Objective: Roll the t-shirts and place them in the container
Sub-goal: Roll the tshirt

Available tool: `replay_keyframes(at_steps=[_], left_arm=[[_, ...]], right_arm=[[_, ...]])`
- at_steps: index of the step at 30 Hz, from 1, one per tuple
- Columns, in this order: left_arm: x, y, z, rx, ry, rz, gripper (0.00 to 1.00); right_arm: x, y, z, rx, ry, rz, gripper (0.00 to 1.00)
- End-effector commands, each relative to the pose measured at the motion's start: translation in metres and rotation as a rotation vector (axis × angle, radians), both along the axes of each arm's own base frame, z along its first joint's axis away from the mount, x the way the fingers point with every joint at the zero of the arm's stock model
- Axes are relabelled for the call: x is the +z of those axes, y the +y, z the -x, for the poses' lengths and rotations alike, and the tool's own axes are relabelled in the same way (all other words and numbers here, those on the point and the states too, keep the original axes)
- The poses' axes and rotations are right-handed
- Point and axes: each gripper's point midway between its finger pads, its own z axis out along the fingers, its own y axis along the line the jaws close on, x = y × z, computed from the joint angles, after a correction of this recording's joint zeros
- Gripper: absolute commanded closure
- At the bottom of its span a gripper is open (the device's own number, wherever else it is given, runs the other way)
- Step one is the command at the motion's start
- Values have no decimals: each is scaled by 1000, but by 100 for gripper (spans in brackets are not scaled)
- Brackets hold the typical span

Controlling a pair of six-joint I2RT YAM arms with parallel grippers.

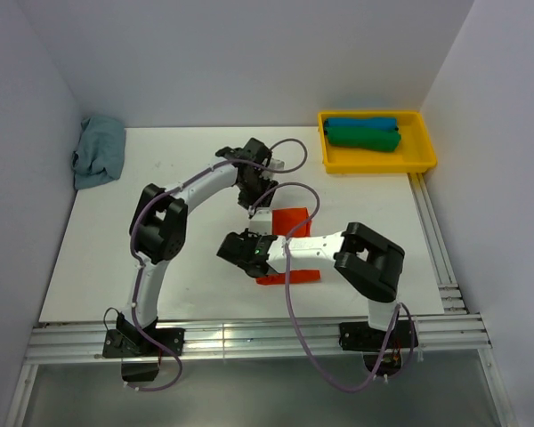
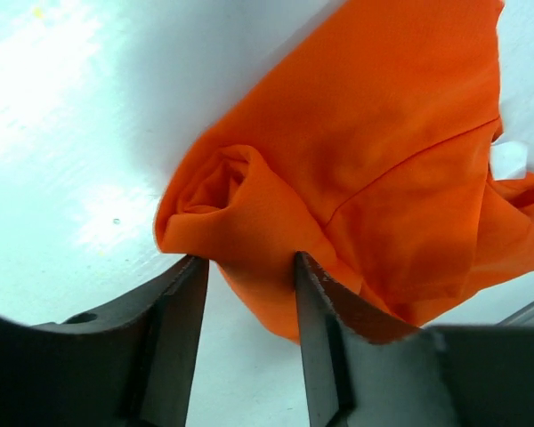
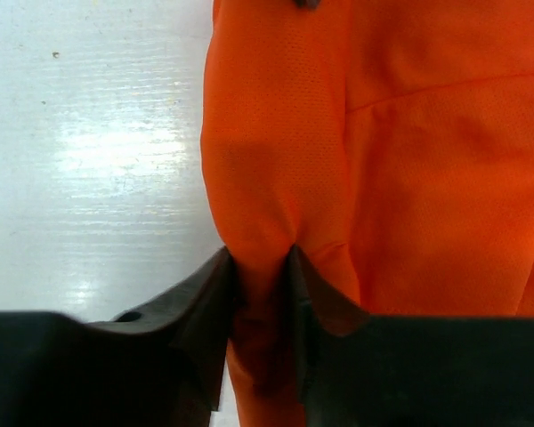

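- Right jaws: closed on a pinched ridge of the orange-red t-shirt (image 3: 409,178). The fabric bunches up between the two dark tips at the shirt's left edge, seen from the right wrist.
- Left jaws: standing apart, gripping nothing. A rolled-in end of the same shirt lies at the tips, and the gap between them shows bare worktop lower down.
- Orange-red t-shirt, count one: lies near the middle of the worktop (image 1: 89,267), folded into a broad, roughly square panel, its left edge partly rolled in. The right arm (image 1: 316,247) crosses over its middle. The far end sits under the left jaws and the near end pokes out below the right arm.
- Label, count one: a small white tag (image 2: 509,160) at the shirt's edge in the left wrist view. Any writing on it is too small to read.
- Arms, count two: white links, black joints, looped purple cables. The left arm (image 1: 196,185) reaches in from the left.
- Yellow tray (image 1: 423,160), count one: at the far right corner of the worktop, well apart from the orange-red shirt.
- Blue t-shirt (image 1: 360,123), count one: rolled, lying in the tray along its far side.
- Green t-shirt (image 1: 363,138), count one: rolled, in the tray, touching the blue one on its near side.
- Grey-blue cloth (image 1: 98,151), count one: crumpled at the far left corner, against the wall.
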Motion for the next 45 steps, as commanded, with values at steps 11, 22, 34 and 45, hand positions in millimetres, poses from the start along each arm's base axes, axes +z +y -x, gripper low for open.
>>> replay_keyframes(at_steps=[11,22,34,45], left_arm=[[64,12,-21,-10,-46,313,37],[30,-2,0,-48,6,401,32],[-16,-4,3,-23,21,248,38],[-11,17,0,-8,9,68,94]], right_arm=[[16,-7,1,25,112,-696,76],[22,-20,-1,34,145,-1154,78],[16,-3,1,60,213,-1357,79],[-1,-14,-8,19,215,-995,53]])
